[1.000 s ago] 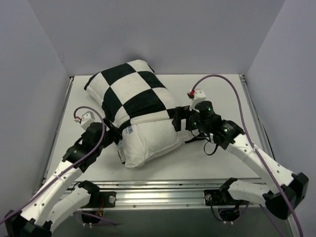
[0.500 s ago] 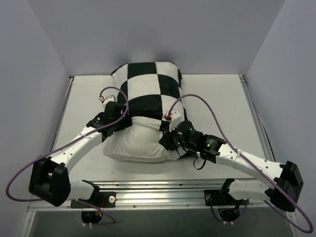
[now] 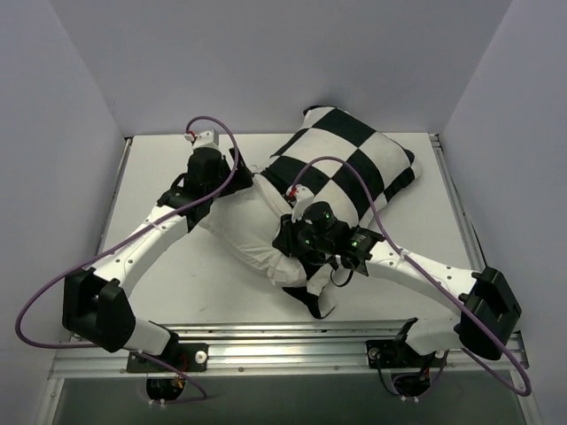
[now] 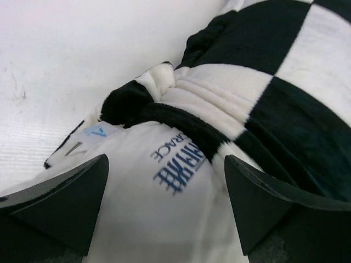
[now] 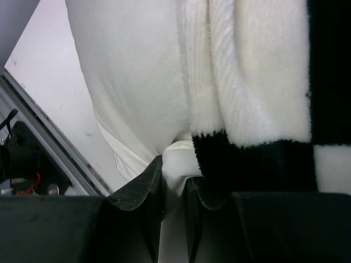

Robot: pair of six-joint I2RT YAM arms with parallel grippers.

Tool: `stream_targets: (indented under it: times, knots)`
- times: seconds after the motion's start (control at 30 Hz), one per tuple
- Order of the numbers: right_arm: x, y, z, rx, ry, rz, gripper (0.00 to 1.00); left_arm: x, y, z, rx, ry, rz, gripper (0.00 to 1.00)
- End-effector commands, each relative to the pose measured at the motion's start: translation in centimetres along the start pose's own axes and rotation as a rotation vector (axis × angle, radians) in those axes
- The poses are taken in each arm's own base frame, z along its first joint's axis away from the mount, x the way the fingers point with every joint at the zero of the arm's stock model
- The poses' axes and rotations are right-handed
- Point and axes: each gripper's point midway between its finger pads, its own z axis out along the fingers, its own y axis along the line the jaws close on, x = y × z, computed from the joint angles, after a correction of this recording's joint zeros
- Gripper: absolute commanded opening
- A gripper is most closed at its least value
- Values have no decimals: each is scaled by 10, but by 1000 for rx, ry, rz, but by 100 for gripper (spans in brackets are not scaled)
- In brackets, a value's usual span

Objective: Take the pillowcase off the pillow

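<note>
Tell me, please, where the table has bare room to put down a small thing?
Free: the far-left corner of the table, between left wall and left arm; the near strip between that arm, the pillow and the front rail; the right side between pillowcase and right arm. Crowded: the middle, where arms and pillow meet.

Left arm stretched forward, left pincer [image 4: 165, 161] spread wide, right pincer [image 5: 173, 175] pinching the pillow [image 5: 126, 82]
</note>
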Motion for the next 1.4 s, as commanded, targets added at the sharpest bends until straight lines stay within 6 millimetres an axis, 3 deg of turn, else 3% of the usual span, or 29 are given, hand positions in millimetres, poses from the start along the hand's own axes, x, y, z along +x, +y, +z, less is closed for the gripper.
stream_targets:
  times: [0.0, 0.03, 0.1, 0.13, 0.2, 0.23, 0.33, 0.4, 0.43, 0.47, 0.5, 0.57, 0.77, 0.9, 1.07, 1.13, 1.33, 1.37]
  knots:
    - [-47, -24, 17, 56, -128, 8, 15, -66, -10, -30, 12, -149, -10, 94]
    - [-63, -21, 18, 48, -164, 4, 15, -80, -6, -43, -13, -193, -13, 94]
    - [-63, -19, 34, 36, -145, 6, 16, -91, 0, -68, -39, -219, -15, 94]
    - [-77, -12, 36, 15, -162, 0, 17, -93, 4, -77, -53, -227, -22, 94]
    - [-80, -9, 47, 6, -148, -6, 20, -86, 9, -99, -44, -204, -36, 94]
    - [-96, -2, 47, -15, -181, -13, 22, -80, 9, -106, -32, -187, -41, 94]
    - [-109, 2, 53, -17, -195, -24, 30, -41, 10, -122, 47, -84, -72, 94]
    - [-129, 7, 51, -16, -224, -44, 39, -18, 1, -135, 136, -13, -111, 94]
    - [-131, 7, 49, -6, -220, -47, 42, 5, 6, -131, 143, 49, -114, 94]
    - [-144, 7, 43, 11, -249, -48, 49, 14, 4, -134, 172, 77, -122, 94]
    - [-148, 6, 39, 26, -259, -52, 53, 25, -5, -143, 236, 120, -138, 94]
    - [-155, 2, 24, 65, -280, -53, 64, 49, -4, -143, 265, 182, -138, 94]
    - [-162, -7, -27, 136, -353, -38, 81, 86, -19, -154, 388, 274, -126, 94]
    - [-154, -29, -55, 248, -398, -2, 84, 107, -30, -146, 390, 319, -92, 94]
    - [-122, -46, -70, 298, -351, 21, 87, 129, -43, -135, 385, 377, -46, 94]
    - [-95, -55, -65, 314, -289, 30, 87, 141, -41, -127, 355, 410, -31, 94]
    - [-39, -60, -51, 272, -190, 84, 85, 167, -32, -108, 269, 464, -14, 94]
    - [-21, -63, -46, 268, -152, 93, 85, 172, -31, -105, 259, 477, -11, 95]
